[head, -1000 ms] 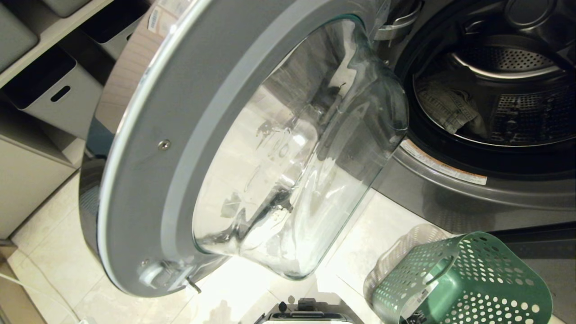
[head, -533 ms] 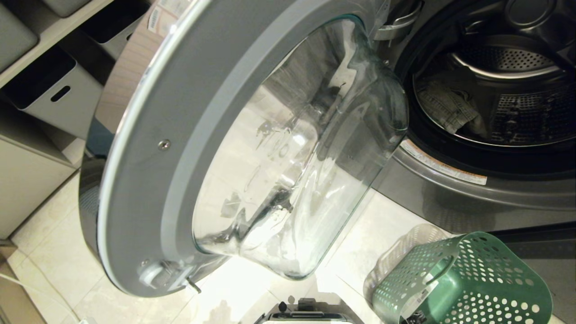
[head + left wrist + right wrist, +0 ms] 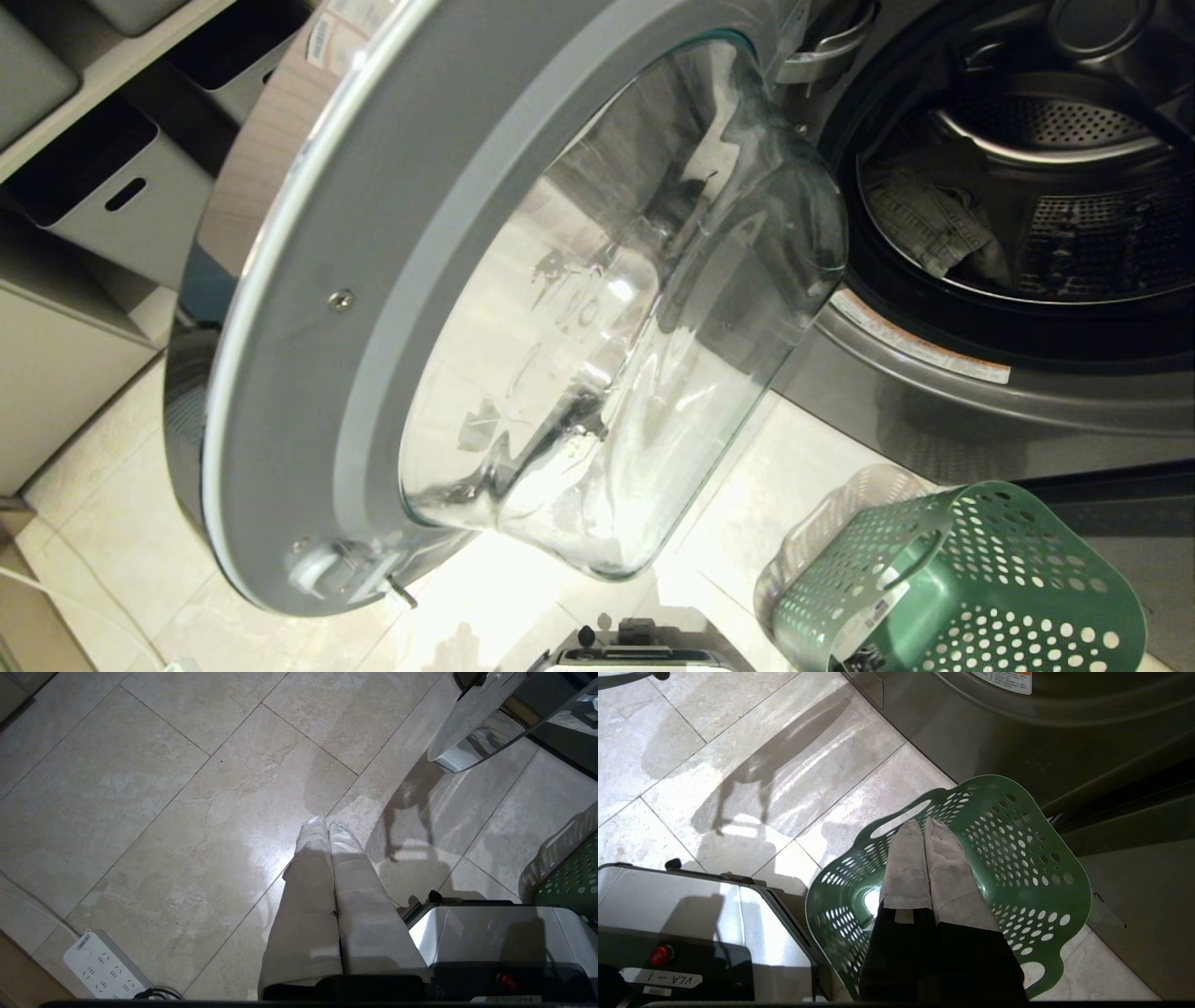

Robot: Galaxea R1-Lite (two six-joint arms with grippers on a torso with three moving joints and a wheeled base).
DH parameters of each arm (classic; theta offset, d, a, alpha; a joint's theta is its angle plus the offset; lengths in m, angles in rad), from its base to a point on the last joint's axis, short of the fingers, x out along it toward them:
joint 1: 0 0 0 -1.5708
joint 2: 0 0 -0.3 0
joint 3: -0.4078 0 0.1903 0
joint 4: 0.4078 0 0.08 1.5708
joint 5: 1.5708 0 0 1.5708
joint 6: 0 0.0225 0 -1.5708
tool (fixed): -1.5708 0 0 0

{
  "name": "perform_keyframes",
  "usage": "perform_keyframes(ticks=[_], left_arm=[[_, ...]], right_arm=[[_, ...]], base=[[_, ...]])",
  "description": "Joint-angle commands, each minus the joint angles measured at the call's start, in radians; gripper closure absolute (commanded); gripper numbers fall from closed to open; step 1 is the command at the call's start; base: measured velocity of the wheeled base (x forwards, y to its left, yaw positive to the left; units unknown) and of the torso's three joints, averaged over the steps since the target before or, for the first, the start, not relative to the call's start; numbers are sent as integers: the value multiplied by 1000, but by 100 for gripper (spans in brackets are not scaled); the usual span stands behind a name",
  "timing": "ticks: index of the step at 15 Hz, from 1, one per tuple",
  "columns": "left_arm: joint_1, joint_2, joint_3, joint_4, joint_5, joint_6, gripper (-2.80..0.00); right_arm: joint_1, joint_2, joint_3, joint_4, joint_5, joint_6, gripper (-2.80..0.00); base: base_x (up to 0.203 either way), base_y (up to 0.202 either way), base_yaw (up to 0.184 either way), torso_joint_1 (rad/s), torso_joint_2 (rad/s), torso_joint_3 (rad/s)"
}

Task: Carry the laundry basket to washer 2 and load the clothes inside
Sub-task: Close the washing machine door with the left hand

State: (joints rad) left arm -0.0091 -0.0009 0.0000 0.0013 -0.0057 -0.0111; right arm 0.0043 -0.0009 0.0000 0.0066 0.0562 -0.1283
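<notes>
Both arms: we hold them slanting down beside our base, which we read as parked, since neither is reaching for anything.
Left end effector (image 3: pixel 327 826): fingers pressed together, holding nothing, slanting down over bare floor tile (image 3: pixel 154 788) with a white power strip (image 3: pixel 100 966) off to one side.
Right end effector (image 3: pixel 923 826): also closed and empty — its tips hang over the mouth of the laundry basket (image 3: pixel 1017 858), apart from the rim.
Laundry basket: it stands on the floor just in front of the washer (image 3: pixel 934 411), near our right side; we see only green perforated wall and bottom through its opening, so we judge it emptied. Parking it so close keeps the lift from basket to drum short.
Clothes (image 3: pixel 934 229): the grey-green bundle with pale bands lies inside the drum (image 3: pixel 1074 233), low on its left side, well behind the door opening.
Door (image 3: pixel 523 308): swung wide to our left, its glass bowl facing us — held out of the way so the opening is free for loading.
Washer label: no numeral shows in these views, so we cannot confirm which machine this is.
Progress: by our judgement the loading is done, with nothing left in the basket to move.
Risk: the open door fills much of our head view and stands close; any turn of the base would need to clear it.
</notes>
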Motion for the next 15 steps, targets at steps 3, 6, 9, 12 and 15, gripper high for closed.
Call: perform_keyframes(ticks=[3,6,9,12,15], left_arm=[[0,1,0,0,0,3,0],[0,1,0,0,0,3,0],[0,1,0,0,0,2,0],[0,1,0,0,0,2,0],[0,1,0,0,-2,10,0]], right_arm=[[0,2,0,0,2,-4,0],[0,2,0,0,5,-2,0],[0,2,0,1,5,-4,0],[0,2,0,1,1,4,0],[0,2,0,1,-1,6,0]], base=[[0,0,0,0,0,0],[0,0,0,0,0,0],[0,0,0,0,0,0],[0,0,0,0,0,0],[0,0,0,0,0,0]])
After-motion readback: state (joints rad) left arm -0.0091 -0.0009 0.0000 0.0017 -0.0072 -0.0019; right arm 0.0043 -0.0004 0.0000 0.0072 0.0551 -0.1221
